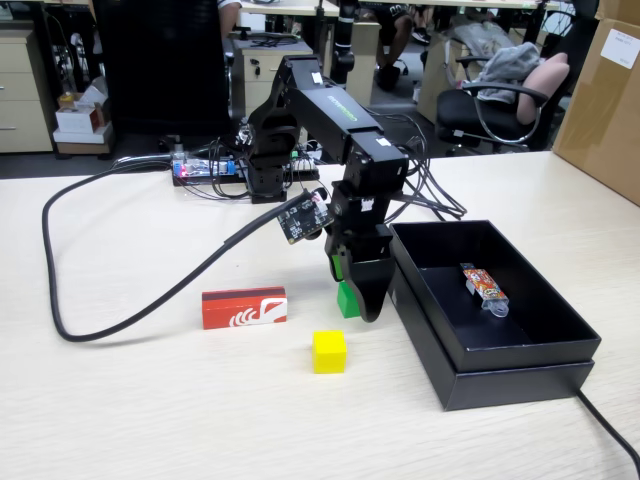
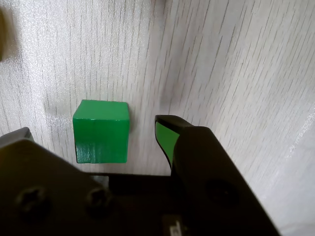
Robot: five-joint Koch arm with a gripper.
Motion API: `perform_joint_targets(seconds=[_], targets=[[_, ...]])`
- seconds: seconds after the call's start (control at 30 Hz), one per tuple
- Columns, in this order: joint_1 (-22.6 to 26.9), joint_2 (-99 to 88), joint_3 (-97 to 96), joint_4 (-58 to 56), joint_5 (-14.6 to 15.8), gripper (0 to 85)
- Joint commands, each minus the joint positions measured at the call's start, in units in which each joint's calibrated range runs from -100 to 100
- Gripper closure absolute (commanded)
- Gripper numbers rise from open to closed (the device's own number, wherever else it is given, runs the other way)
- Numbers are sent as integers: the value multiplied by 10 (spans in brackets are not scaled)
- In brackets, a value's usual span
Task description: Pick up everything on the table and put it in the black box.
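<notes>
A small green cube point(image 2: 101, 130) sits on the beige wood-grain table point(image 2: 221, 59), between my open jaws; in the fixed view the green cube point(image 1: 346, 298) is half hidden behind the gripper point(image 1: 355, 300). In the wrist view my gripper point(image 2: 93, 132) straddles the cube, with a gap on each side. The right finger point(image 2: 167, 137) has a green pad. A yellow cube point(image 1: 329, 351) lies in front of the gripper. A red pack with a white logo point(image 1: 244, 307) lies to the left. The black box point(image 1: 520, 350) stands to the right.
A small orange patterned packet point(image 1: 483, 285) lies inside the black box. A thick black cable point(image 1: 120, 320) loops across the table's left side. A circuit board and wires point(image 1: 200, 168) sit behind the arm's base. Chairs and cardboard boxes stand beyond the table.
</notes>
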Motion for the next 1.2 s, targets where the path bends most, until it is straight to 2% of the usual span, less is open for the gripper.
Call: perform_joint_targets(seconds=[0.0,0.03,0.27,0.3,0.43,0.57,0.7,0.83,1.03,1.17], targets=[[1,-12,14,-1,0,388],[1,-12,14,0,0,423],[0,-4,13,6,-1,424],[0,-2,12,11,-1,454],[0,2,4,16,0,462],[-1,2,3,19,0,604],[-1,1,5,21,0,624],[-3,-4,17,21,0,818],[-10,-34,16,19,-3,830],[-20,-132,-10,8,-12,830]])
